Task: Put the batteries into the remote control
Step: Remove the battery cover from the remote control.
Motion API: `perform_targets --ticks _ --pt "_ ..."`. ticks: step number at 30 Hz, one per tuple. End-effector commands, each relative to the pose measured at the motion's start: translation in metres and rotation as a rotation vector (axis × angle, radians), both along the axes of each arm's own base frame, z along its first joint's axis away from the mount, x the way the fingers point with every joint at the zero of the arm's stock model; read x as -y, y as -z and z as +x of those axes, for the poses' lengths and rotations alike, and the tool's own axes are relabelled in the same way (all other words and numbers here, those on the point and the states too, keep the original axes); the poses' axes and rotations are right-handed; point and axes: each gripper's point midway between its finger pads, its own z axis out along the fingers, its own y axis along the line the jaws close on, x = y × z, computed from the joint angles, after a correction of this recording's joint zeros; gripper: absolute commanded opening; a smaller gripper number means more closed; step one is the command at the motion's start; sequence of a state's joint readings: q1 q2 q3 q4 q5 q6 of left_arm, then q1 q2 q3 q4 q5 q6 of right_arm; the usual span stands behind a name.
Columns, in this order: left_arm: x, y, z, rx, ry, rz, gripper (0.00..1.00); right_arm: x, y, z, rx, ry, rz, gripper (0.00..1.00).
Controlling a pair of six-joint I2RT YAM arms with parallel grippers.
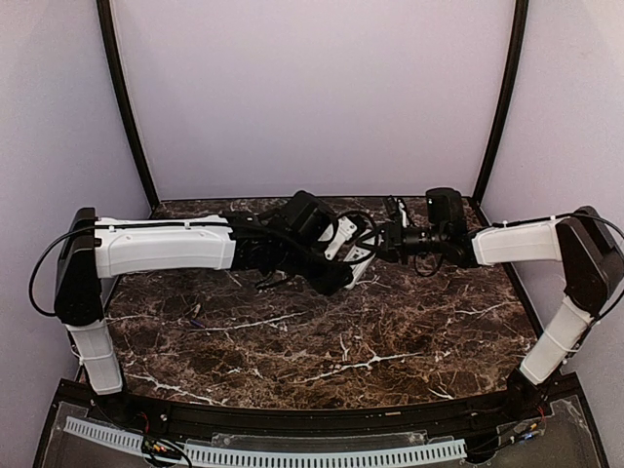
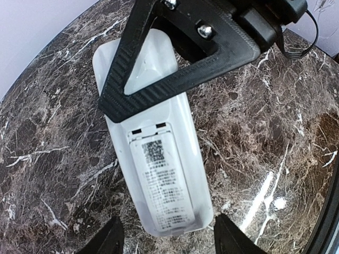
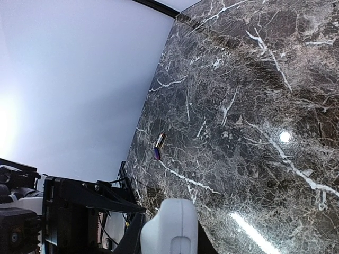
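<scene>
Two claws: meeting at one remote control (image 2: 164, 180), held over the veined marble surface (image 2: 275, 132).
Left claw (image 2: 172, 239): fingers apart, straddling the remote's near end, with a gap on one side.
Remote: slim, stiff, glossy white plastic, printed label upward; probably light and slippery, best pinched across its long edges.
Right claw (image 2: 117, 98): ribbed black finger clamped flat on the far end.

Top camera looks down from above the near edge across the whole tabletop (image 1: 292, 341); both wrist cameras, in close, share the remote control (image 2: 159, 174).
</scene>
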State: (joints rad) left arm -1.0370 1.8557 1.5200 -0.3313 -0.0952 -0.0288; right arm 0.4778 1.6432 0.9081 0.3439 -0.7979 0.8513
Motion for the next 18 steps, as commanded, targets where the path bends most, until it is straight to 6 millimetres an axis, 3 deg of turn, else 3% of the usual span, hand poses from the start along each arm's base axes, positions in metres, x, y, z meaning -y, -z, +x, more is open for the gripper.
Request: perform_targets --ticks 1,18 --pt "0.0029 -0.0002 0.0032 -0.002 -0.007 0.005 0.57 -0.0020 -0.0198 -0.0057 0.048 -0.021 0.040 0.00" --pt "0.0013 0.0052 0.0105 -0.008 -0.014 0.004 0.34 -0.0071 -0.0208 -0.0115 0.049 -0.045 0.044 0.00"
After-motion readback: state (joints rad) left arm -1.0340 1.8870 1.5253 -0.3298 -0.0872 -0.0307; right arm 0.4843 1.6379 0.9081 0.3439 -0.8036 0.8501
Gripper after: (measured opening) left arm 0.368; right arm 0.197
